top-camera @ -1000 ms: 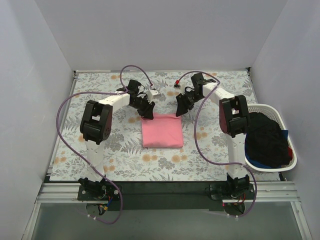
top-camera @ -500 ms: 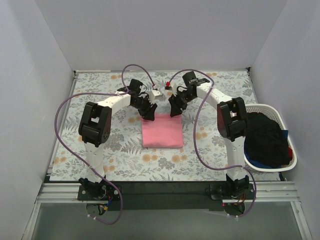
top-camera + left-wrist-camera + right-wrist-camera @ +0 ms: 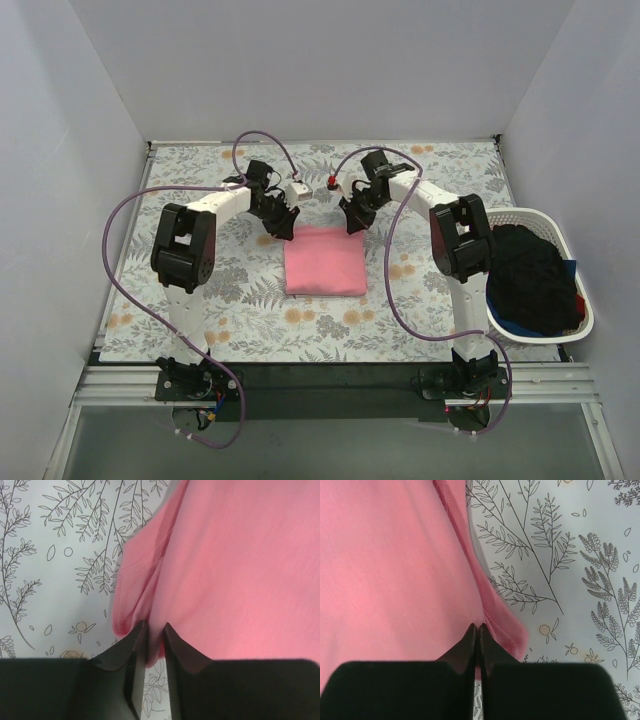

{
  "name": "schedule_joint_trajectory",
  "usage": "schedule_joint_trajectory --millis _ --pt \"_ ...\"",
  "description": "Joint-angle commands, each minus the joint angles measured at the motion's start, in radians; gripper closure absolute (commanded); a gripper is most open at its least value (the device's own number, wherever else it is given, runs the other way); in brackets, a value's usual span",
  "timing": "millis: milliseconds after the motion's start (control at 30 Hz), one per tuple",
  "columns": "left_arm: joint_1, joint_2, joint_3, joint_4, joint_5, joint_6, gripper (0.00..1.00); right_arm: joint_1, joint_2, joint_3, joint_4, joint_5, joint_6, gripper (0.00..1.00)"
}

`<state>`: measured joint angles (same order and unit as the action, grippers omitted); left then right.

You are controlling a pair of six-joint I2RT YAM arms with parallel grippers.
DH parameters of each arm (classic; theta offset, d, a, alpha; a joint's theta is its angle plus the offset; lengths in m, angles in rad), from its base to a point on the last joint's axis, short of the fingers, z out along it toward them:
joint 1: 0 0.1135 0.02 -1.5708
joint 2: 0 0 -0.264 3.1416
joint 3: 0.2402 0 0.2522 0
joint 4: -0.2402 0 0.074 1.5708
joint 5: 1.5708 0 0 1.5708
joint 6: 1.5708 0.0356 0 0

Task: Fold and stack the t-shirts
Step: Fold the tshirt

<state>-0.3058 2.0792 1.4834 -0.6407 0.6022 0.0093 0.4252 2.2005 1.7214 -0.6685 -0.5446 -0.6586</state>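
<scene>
A salmon-pink t-shirt [image 3: 323, 260] lies folded into a rectangle in the middle of the floral tablecloth [image 3: 200, 290]. My left gripper [image 3: 283, 227] is at its far left corner. In the left wrist view the gripper [image 3: 152, 626] is shut on a bunched fold of the pink shirt [image 3: 240, 565]. My right gripper [image 3: 351, 222] is at the far right corner. Its tips [image 3: 479, 626] are pressed together on the pink cloth [image 3: 390, 570] just inside the hem, with a thin strip of pink between the fingers. Both corners still lie low on the cloth.
A white oval laundry basket [image 3: 570, 235] stands at the right edge of the table, beside the right arm. It holds a black t-shirt [image 3: 530, 275] heaped over a dark blue one [image 3: 515, 326]. Purple cables loop from both arms over the tablecloth.
Both wrists shifted slightly onto the pink shirt's far corners. The jaws, open a moment ago, have closed on the cloth. The shirt itself has not moved.
</scene>
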Motion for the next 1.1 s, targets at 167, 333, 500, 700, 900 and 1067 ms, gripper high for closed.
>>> schedule_joint_trajectory --millis 167,333,500,700,900,1067 --pt "0.011 -0.13 0.023 -0.045 0.068 0.044 1.0 -0.003 -0.001 -0.042 0.056 0.017 -0.033 0.99" --pt "0.01 -0.149 0.069 0.005 0.107 0.0 1.0 -0.003 -0.004 -0.066 0.066 0.012 -0.047 0.99" --pt "0.01 -0.105 0.09 0.065 0.081 -0.048 1.0 0.0 -0.007 -0.077 0.075 0.015 -0.052 0.99" --pt "0.011 -0.027 0.051 0.108 0.002 -0.051 1.0 -0.003 -0.015 -0.074 0.075 0.015 -0.053 0.99" --pt "0.011 0.044 0.055 0.139 -0.042 -0.088 1.0 -0.002 -0.045 -0.082 0.073 0.023 -0.061 0.99" --pt "0.011 0.077 0.066 0.098 -0.059 -0.081 1.0 -0.003 -0.099 -0.065 0.06 0.046 -0.049 0.99"
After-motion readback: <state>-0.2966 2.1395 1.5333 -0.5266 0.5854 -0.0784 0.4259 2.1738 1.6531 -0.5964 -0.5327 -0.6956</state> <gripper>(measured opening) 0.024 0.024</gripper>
